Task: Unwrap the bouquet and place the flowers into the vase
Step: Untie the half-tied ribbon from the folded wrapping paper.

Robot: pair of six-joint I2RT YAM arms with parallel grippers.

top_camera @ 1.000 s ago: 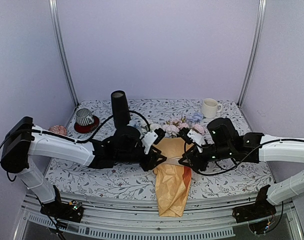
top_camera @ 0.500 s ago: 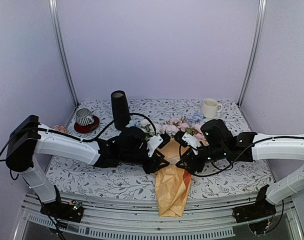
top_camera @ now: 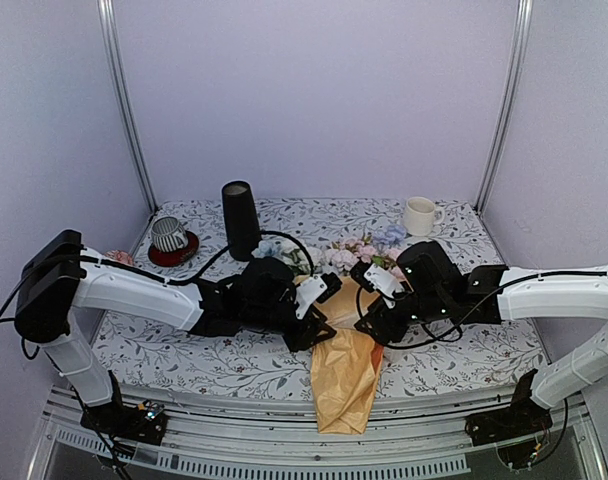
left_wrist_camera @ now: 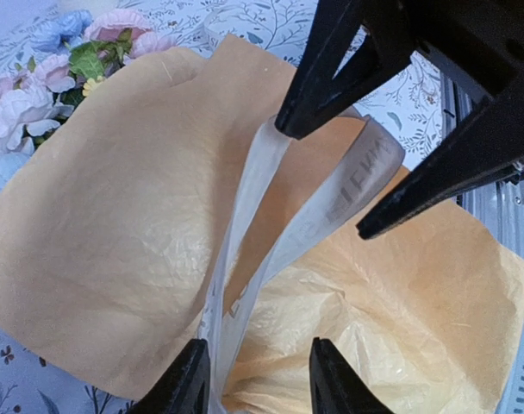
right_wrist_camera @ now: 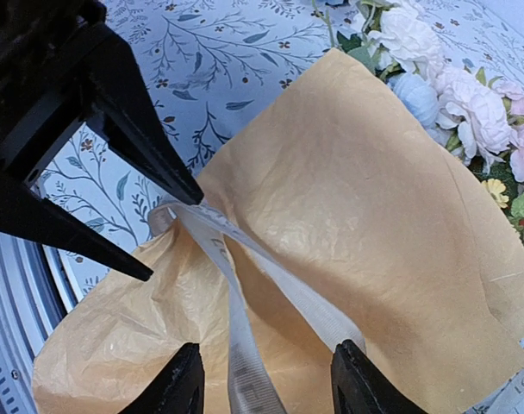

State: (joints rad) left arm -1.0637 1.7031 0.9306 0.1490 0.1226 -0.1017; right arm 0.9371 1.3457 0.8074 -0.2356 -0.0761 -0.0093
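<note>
Two robot arms meet low over a bouquet (top_camera: 346,360) lying in the middle of the counter (top_camera: 234,365). The left claw (left_wrist_camera: 258,345) and the right claw (right_wrist_camera: 266,345) point at each other, tips close together, just above the bouquet's tan paper (left_wrist_camera: 98,216). Each claw stands part-way open, with its fingers apart and not pinching anything.

A cream ribbon (left_wrist_camera: 245,216) lies in two strands across the paper. It passes between the fingers of each claw and touches a fingertip of each. Whether it is hooked on those tips cannot be told.

Beyond both claws, at the wide far end of the paper, lie the flowers (right_wrist_camera: 469,95), with pink, white and pale blue heads and green leaves. On the near side of the claws, an orange inner sheet (left_wrist_camera: 400,328) spills over the counter's front edge.

The vase (top_camera: 239,215), tall and black, stands upright behind the left claw, apart from it. A striped cup (top_camera: 168,234) on a red saucer sits further left, and a white mug (top_camera: 418,215) stands behind the right claw.

The counter has a leaf-patterned cloth. The walls are pale lilac, with metal posts in the back corners.
</note>
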